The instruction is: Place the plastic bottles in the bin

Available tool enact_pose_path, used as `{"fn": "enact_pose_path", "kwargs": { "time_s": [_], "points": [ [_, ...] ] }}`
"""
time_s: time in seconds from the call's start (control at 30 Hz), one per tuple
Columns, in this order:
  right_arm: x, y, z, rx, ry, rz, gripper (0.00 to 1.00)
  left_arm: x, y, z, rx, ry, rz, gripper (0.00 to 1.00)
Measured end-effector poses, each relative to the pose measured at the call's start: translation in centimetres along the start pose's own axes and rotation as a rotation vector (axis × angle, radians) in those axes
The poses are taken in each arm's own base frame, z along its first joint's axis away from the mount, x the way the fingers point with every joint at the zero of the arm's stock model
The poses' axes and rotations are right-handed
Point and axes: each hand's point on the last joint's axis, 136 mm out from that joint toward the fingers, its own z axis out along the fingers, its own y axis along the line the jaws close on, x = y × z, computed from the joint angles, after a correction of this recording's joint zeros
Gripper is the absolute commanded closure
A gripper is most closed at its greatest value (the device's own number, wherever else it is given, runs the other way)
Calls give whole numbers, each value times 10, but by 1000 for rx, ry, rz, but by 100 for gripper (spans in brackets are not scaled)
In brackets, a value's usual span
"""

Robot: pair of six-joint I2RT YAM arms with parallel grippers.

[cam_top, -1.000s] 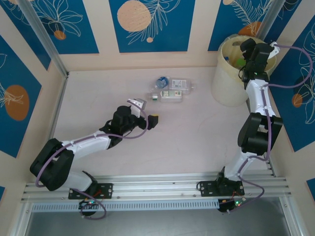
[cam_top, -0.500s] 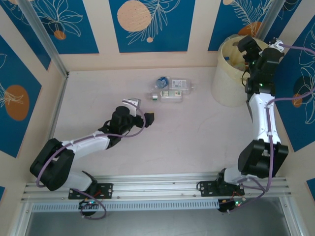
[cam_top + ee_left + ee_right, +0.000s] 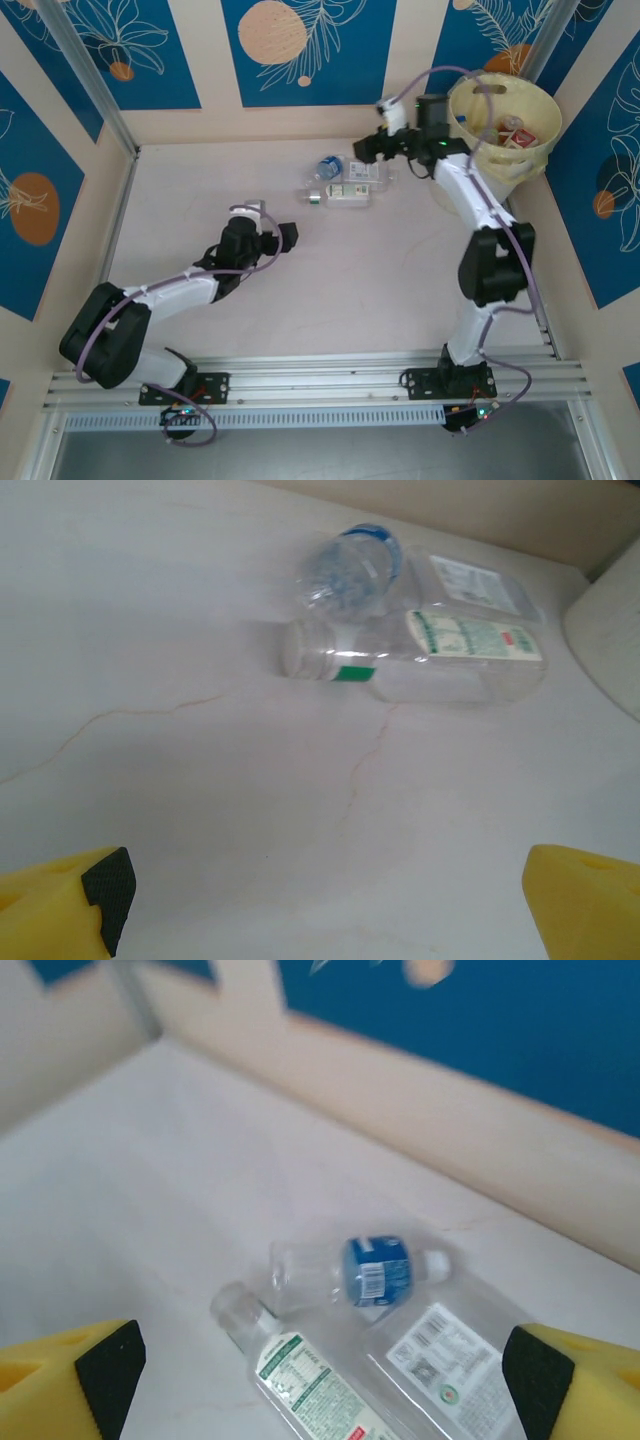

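Right gripper (image 3: 373,148) hangs spread wide and empty well above three plastic bottles (image 3: 345,182) lying touching one another on the table (image 3: 200,180). The bin (image 3: 470,160), holding more bottles (image 3: 512,133), stands to the right of it. Left gripper (image 3: 272,226), also wide and empty, faces the same cluster, well ahead of its fingers.
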Motion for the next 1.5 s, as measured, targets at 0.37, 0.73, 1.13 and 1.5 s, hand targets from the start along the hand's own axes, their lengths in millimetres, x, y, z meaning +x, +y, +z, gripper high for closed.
{"fn": "enact_pose_path", "kwargs": {
  "time_s": [0.37,0.73,1.13,1.5],
  "points": [
    [127,15,114,-169,414,-370,11,-2,31,-15,-94,-33,-84,0],
    [174,17,126,-168,543,-516,23,-1,38,-15,-112,-35,-111,0],
    [192,31,112,-169,561,-541,50,10,44,-8,-123,-1,-142,0],
    [45,40,-20,72,116,-538,49,16,46,-4,-127,15,-157,0]
  ]
}}
